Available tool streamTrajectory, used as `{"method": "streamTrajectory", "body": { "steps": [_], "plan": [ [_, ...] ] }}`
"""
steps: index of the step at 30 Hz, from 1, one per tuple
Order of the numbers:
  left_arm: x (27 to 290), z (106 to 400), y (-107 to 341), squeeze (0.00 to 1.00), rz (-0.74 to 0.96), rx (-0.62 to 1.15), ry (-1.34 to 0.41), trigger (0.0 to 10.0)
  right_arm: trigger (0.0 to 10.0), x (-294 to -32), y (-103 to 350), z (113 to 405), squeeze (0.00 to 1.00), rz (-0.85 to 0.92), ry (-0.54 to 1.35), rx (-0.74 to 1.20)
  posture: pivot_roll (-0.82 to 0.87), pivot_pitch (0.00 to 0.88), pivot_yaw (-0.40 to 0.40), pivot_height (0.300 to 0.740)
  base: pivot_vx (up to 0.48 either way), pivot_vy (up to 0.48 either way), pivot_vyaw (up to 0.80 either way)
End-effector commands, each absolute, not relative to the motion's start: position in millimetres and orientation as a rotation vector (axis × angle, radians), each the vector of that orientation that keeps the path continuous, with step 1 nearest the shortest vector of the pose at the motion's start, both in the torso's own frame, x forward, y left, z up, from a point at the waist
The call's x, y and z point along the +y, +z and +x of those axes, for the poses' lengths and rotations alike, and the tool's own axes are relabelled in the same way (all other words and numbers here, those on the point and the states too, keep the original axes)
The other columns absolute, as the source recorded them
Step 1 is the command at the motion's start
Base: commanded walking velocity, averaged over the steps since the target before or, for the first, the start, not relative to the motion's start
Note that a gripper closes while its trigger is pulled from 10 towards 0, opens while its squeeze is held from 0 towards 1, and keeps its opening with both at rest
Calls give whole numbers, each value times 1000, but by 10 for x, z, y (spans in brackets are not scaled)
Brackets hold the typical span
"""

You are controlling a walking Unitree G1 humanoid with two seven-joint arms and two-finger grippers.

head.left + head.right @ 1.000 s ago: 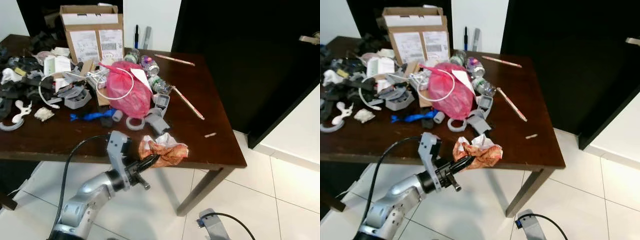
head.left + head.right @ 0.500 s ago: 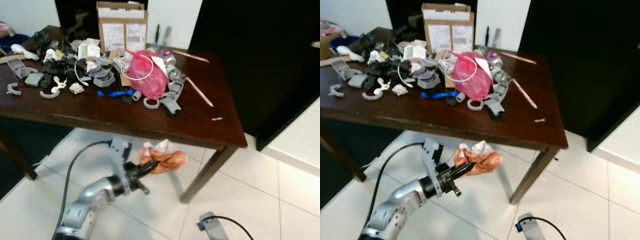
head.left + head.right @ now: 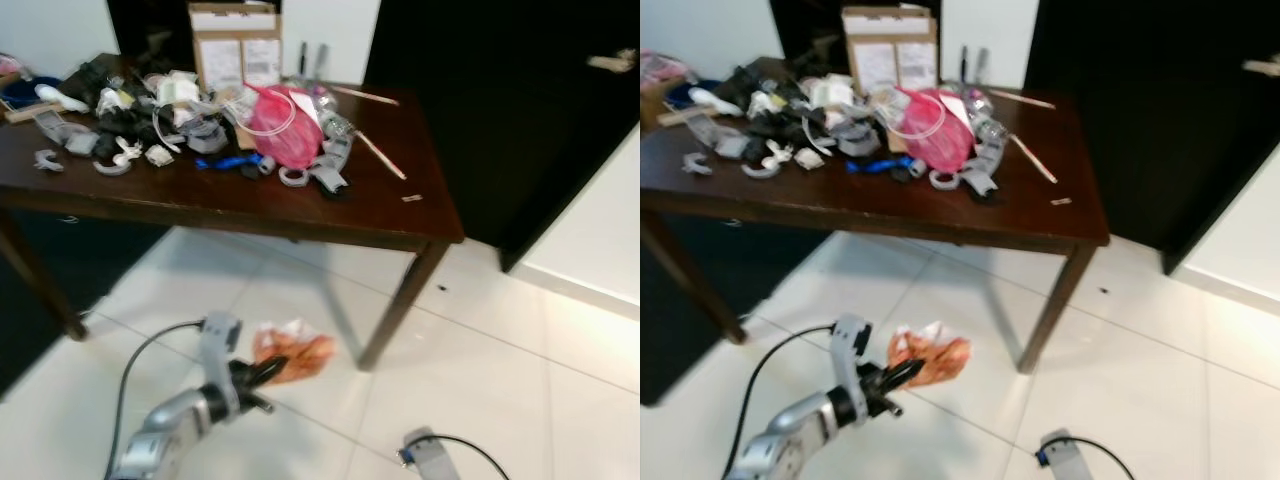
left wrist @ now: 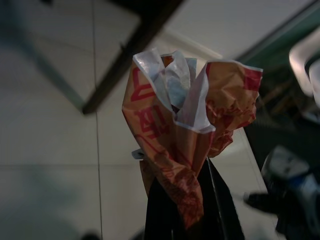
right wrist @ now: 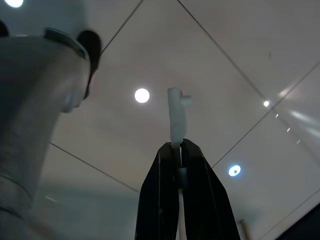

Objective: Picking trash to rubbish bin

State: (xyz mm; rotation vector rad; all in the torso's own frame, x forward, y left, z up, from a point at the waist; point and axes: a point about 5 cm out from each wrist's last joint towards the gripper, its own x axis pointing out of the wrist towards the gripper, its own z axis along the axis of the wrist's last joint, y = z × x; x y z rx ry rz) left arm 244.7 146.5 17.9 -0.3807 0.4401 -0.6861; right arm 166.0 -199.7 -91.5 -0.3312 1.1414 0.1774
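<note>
Looked like a home room, glossy white tiled floor (image 3: 520, 360), dark wooden surface (image 3: 250, 205) heaped with grey plastic parts (image 3: 120, 135), a pink bag (image 3: 280, 130), a cardboard box (image 3: 235, 45), dark door (image 3: 520, 100) beside white walls

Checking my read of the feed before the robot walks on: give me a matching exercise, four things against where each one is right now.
Things:
1. crumpled orange wrapper
2. pink plastic bag
3. cardboard box
4. small white plastic piece

Places:
A. at the far edge of the table
B. pinched by the right gripper
C. held by the left gripper above the tiled floor
D. on the table amid the clutter

Pairs: 1-C, 2-D, 3-A, 4-B
</note>
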Motion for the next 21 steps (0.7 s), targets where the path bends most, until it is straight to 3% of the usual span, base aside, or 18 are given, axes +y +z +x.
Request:
{"method": "streamTrajectory", "body": {
  "steps": [1, 2, 6, 11, 14, 21],
  "plan": [
    [1530, 2478, 148, 0, -357, 442, -643, 10000, 10000, -2032, -933, 1607, 0, -330, 164, 1162, 170, 87, -81, 740, 0, 0, -800],
    [1530, 2478, 148, 0, -357, 442, -643, 10000, 10000, -2032, -933, 1607, 0, -330, 164, 1162, 170, 87, -81, 740, 0, 0, -800],
    [2008, 2190, -391, 0, -307, 664, -285, 10000, 10000, -2033, -941, 1586, 0, -330, 160, 1170, 171, 89, -84, 740, 0, 0, -797],
    [2277, 1854, -639, 0, -303, 786, -37, 10000, 10000, -2026, -942, 1587, 0, -329, 160, 1168, 171, 91, -83, 740, 0, 0, -795],
    [2376, 1684, -732, 0, -299, 850, 81, 10000, 10000, -2023, -942, 1589, 0, -330, 160, 1167, 172, 91, -83, 740, 0, 0, -796],
    [2361, 1241, -945, 0, -273, 1008, 171, 10000, 10000, -2012, -946, 1584, 0, -330, 161, 1169, 174, 91, -82, 740, 0, 0, -800]
  ]
}}
